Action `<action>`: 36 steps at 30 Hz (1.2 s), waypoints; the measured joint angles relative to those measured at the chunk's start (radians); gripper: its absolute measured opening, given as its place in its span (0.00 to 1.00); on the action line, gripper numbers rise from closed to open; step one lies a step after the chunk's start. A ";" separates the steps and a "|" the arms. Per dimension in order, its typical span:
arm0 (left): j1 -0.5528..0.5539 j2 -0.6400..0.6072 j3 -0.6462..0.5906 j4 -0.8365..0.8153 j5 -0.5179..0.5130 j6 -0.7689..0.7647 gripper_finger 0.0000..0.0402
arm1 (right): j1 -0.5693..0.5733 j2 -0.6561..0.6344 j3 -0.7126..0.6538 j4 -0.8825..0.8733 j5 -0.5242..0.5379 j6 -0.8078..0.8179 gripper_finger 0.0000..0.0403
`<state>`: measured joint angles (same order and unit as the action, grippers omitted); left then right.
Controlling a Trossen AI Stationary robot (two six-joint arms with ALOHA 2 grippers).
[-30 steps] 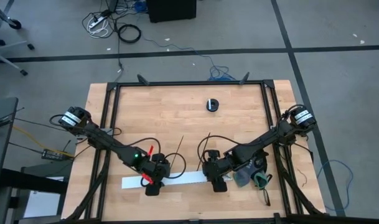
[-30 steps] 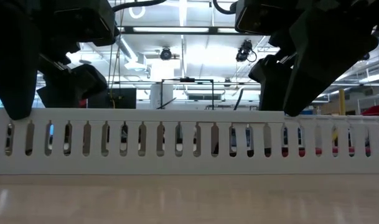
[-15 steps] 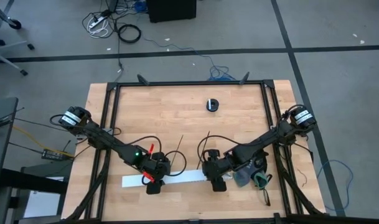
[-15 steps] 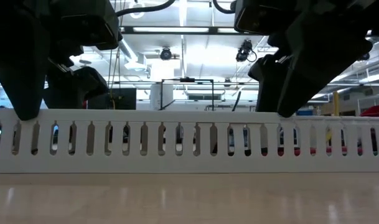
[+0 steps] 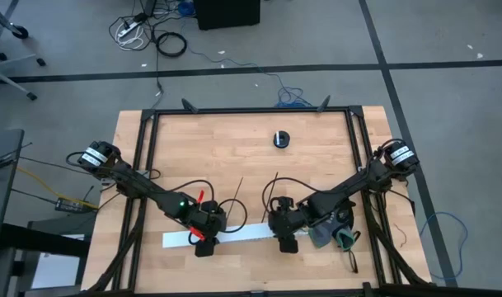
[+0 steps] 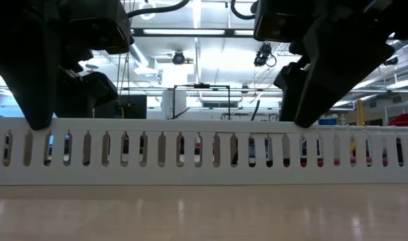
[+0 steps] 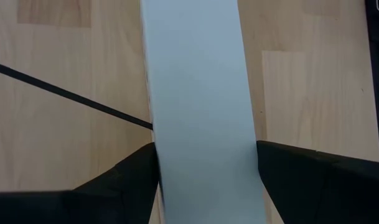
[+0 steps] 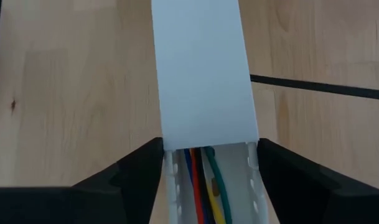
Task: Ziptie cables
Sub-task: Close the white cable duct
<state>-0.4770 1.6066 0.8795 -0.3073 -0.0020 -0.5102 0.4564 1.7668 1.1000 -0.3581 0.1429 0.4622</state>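
Note:
A long white slotted channel (image 5: 222,236) lies flat along the table's near part, capped by a white cover (image 8: 201,74). The cables (image 8: 198,186), coloured wires, lie inside it and show only at its uncovered right end. My left gripper (image 5: 203,243) is shut on the channel toward its left end, my right gripper (image 5: 285,241) at its right end. One thin black ziptie (image 7: 71,96) lies on the wood and runs under the channel. Another ziptie (image 5: 238,191) lies just beyond it. My left gripper pinches the channel's two long side walls (image 7: 150,155) between its fingers, slanting down from above and lying across it. The channel rests on the table. My right gripper pinches the two slotted side walls (image 8: 254,155) where the cover ends, slanting down across the channel, which stays on the table.
A small black round thing (image 5: 281,139) sits toward the far edge. A grey and green bundle (image 5: 337,235) lies just right of my right gripper. Black frame rails (image 5: 251,110) run along the table's far edge and both sides. Bare wood lies between the channel and the far rail.
Both grippers keep their hold. The channel has swung a little on the table, and in the low view its slots have shifted past the two sets of fingers.

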 joint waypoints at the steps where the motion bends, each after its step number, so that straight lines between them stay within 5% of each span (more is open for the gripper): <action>1: 0.000 0.000 0.000 0.000 0.000 0.000 0.60 | 0.000 0.000 0.000 -0.006 0.000 0.011 0.62; 36: 0.000 -0.001 0.000 -0.009 0.012 0.001 0.60 | 0.014 0.000 0.000 -0.017 -0.022 0.032 0.62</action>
<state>-0.4774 1.6058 0.8795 -0.3161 0.0105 -0.5091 0.4702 1.7668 1.0996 -0.3756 0.1205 0.4942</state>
